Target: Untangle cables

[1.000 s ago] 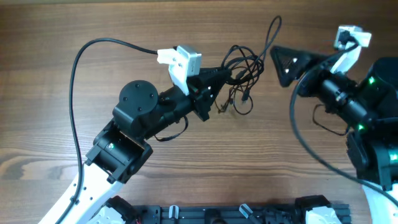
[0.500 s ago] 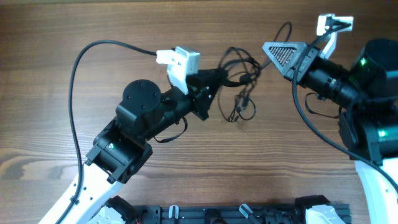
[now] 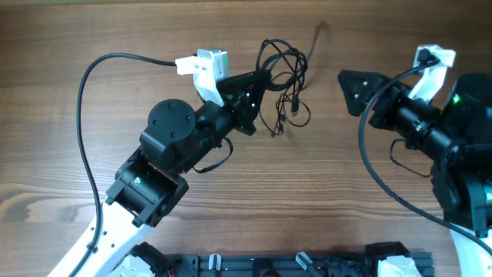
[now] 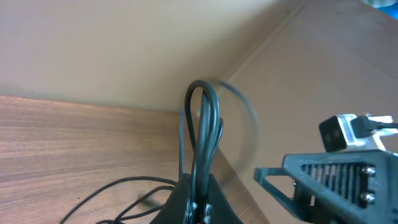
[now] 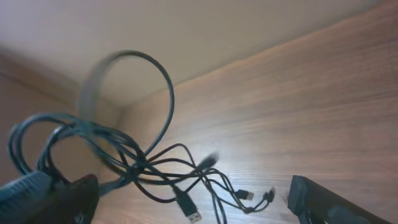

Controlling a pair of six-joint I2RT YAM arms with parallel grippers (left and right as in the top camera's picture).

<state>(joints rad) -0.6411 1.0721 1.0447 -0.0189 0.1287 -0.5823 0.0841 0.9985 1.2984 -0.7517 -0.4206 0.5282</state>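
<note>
You are mid-separation: your left gripper is pinched tight on a loop of the cables, a thin, glossy black tangle raised over the wood-grain table, small plug ends trailing below. Your right gripper stands spread wide and empty, well apart from the bundle. Next, I judge, it must come in, catch one slack cord and draw it clear.

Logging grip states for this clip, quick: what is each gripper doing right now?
Left gripper: shut on the cables, pinching a loop of them.
Right gripper: open, holding nothing, clear of the cables.
</note>
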